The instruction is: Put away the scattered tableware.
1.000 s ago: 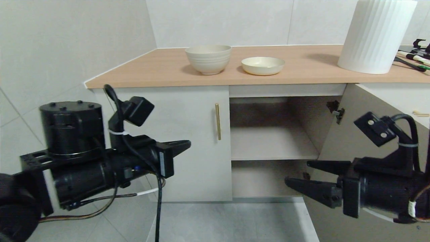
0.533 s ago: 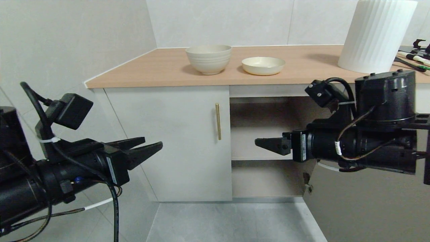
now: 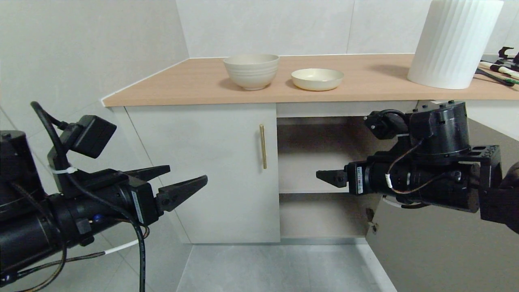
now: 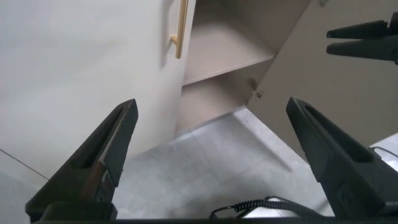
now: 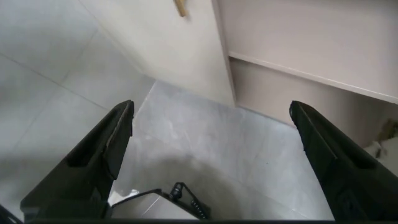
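- Progress: nothing stowed yet. Bowl (image 3: 251,71) and shallow dish (image 3: 317,78) sit side by side on countertop (image 3: 182,87).
- Cupboard (image 3: 308,142) below is open, ready.
- Left gripper (image 3: 187,173) and right gripper (image 3: 321,176): jaws spread wide, holding nothing, low before the cupboard.

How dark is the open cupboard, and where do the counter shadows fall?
Head view: the cupboard's upper compartment is shadowed at the back, its shelf lit; soft shadows lie left of the bowl and dish. Left wrist view: shelf evenly lit.
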